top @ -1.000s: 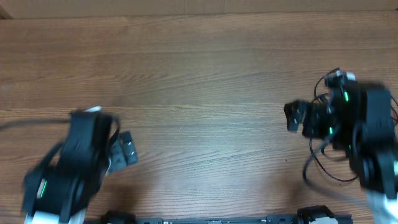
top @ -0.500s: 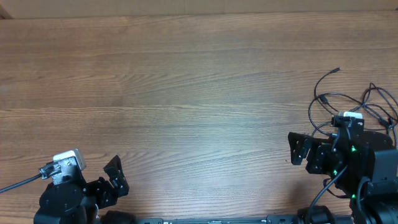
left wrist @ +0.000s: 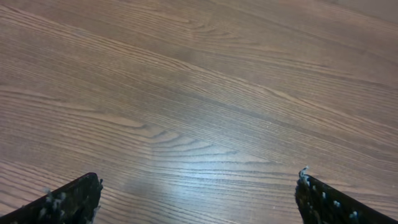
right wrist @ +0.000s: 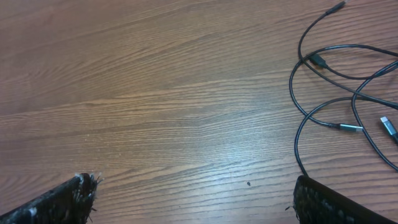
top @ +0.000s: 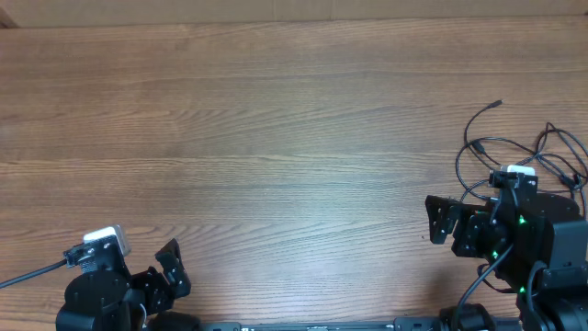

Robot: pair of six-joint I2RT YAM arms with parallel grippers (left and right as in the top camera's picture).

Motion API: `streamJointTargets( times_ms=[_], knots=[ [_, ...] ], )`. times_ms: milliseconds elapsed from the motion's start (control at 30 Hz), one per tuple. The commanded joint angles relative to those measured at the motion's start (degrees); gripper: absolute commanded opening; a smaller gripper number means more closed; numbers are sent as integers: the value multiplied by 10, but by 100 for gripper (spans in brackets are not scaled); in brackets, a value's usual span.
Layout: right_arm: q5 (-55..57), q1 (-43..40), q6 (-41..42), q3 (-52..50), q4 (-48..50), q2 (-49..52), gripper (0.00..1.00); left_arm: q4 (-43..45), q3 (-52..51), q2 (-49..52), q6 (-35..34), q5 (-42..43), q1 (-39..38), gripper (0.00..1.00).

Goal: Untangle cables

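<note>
Several thin black cables (top: 514,147) lie in loose loops on the wooden table at the far right, partly under my right arm. In the right wrist view the cables (right wrist: 323,93) spread at the right with small plug ends showing. My right gripper (top: 441,221) is open and empty, left of the loops; its fingertips (right wrist: 193,193) frame bare wood. My left gripper (top: 172,267) is open and empty at the front left, far from the cables; the left wrist view (left wrist: 198,193) shows only bare wood between the fingers.
The wooden table (top: 276,138) fills the view. A thicker black cable (top: 28,271) attached to the left arm runs off the left edge. The arm bases sit along the front edge.
The left arm pulled back toward the front left corner. The right arm drew back toward the front, uncovering the cable loops; over the last half second it stays still.
</note>
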Motion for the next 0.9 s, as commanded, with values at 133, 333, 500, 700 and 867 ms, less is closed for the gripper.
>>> streamJointTargets(
  times_ms=[133, 333, 500, 700, 867],
  knots=[
    [12, 0, -2, -5, 7, -7, 100, -1, -3, -4, -6, 4, -1, 100],
    [29, -11, -37, -72, 150, -83, 100, -1, -3, -4, -6, 4, -1, 100],
    [29, -14, -42, -199, 314, -178, 100, -1, -3, -4, -6, 4, -1, 100],
    [28, -23, -48, -350, 523, -264, 100, -1, -3, -4, -6, 4, -1, 100],
    [27, -39, -48, -458, 676, -326, 100, -1, -3, -4, -6, 4, -1, 100]
  ],
)
